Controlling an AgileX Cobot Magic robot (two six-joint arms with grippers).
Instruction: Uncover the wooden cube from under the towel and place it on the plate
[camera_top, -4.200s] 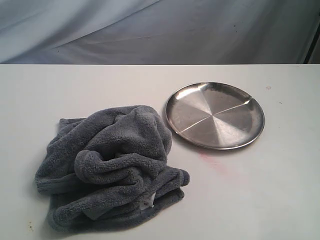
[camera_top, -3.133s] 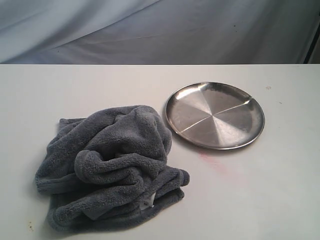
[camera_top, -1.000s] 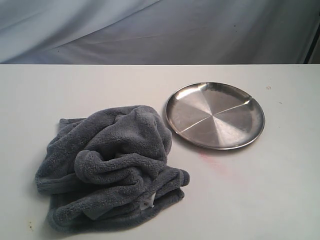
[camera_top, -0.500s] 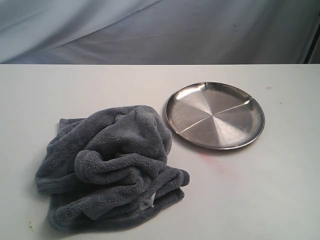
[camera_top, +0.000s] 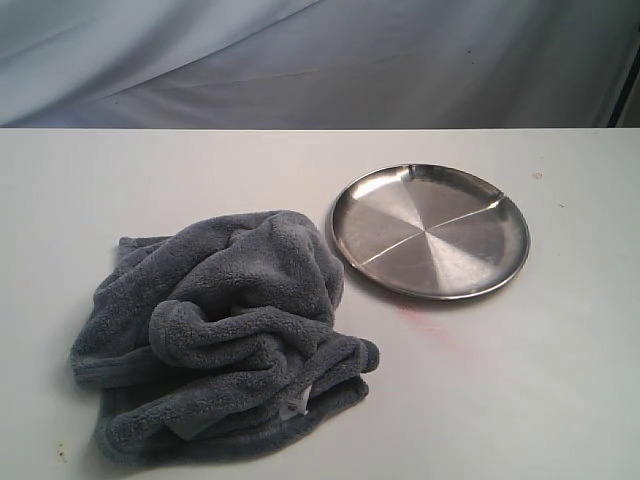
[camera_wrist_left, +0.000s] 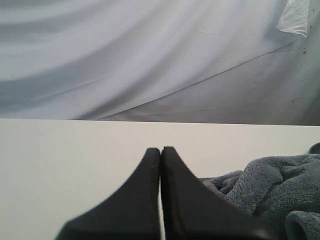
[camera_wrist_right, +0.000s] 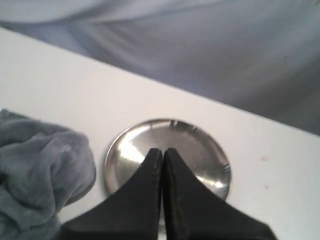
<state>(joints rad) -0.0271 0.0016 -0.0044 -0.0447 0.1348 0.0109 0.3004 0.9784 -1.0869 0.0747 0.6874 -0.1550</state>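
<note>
A dark grey fluffy towel (camera_top: 225, 335) lies bunched in a heap on the white table, left of centre; a small white tag (camera_top: 296, 404) shows at its near edge. The wooden cube is hidden. To the towel's right sits the round silver plate (camera_top: 430, 230), with nothing on it. Neither arm shows in the exterior view. In the left wrist view my left gripper (camera_wrist_left: 160, 149) is shut with nothing in it, and the towel (camera_wrist_left: 272, 187) lies off to one side. My right gripper (camera_wrist_right: 163, 150) is shut too, held high and pointing toward the plate (camera_wrist_right: 132, 145), with the towel (camera_wrist_right: 42, 170) beside it.
The white table (camera_top: 560, 400) is backed by a draped pale grey cloth (camera_top: 320, 60). A faint pink smear (camera_top: 430, 330) marks the table just in front of the plate.
</note>
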